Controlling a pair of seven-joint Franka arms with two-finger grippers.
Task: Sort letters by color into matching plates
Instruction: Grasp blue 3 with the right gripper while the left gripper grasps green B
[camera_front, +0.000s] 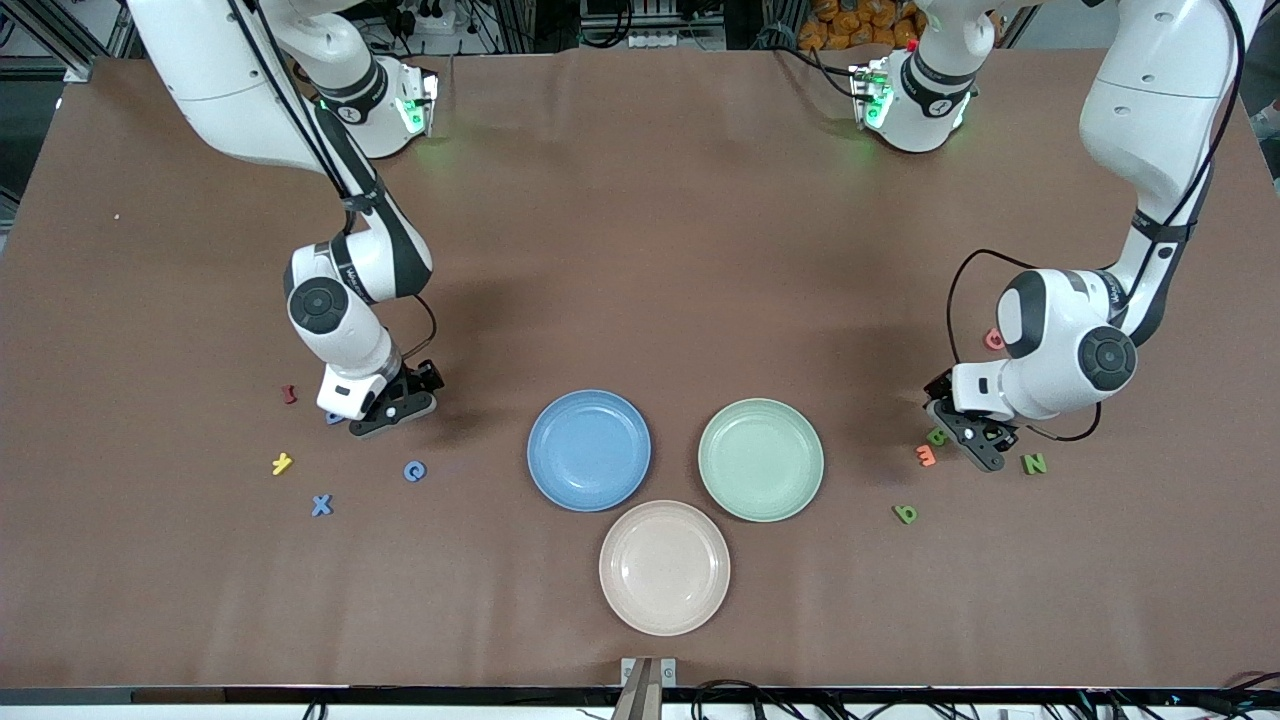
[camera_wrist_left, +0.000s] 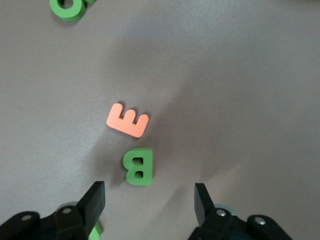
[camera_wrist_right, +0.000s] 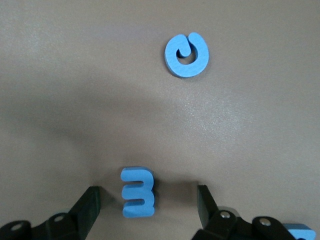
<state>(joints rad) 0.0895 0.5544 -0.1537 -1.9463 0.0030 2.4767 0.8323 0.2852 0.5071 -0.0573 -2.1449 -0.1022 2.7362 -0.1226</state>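
My right gripper (camera_wrist_right: 148, 202) (camera_front: 393, 410) is low over the table at the right arm's end, open, with a blue letter (camera_wrist_right: 137, 199) lying between its fingers and touching neither. A blue C (camera_wrist_right: 187, 54) (camera_front: 414, 470) lies nearer the front camera, as does a blue X (camera_front: 321, 505). Another blue letter (camera_front: 335, 418) peeks out beside the gripper. My left gripper (camera_wrist_left: 149, 205) (camera_front: 975, 445) is open, low over the table, with a green B (camera_wrist_left: 138, 166) (camera_front: 937, 436) just ahead of its fingertips. A green N (camera_front: 1034, 463) and another green letter (camera_front: 906, 514) lie close by. The blue plate (camera_front: 589, 450) and mint green plate (camera_front: 761, 459) sit mid-table, holding nothing.
An orange E (camera_wrist_left: 128, 120) (camera_front: 926, 456) lies right beside the green B. A pink letter (camera_front: 993, 339) sits by the left arm. A yellow Y (camera_front: 282, 463) and a red letter (camera_front: 290, 394) lie near the right gripper. A cream-pink plate (camera_front: 664, 567) sits nearest the front camera.
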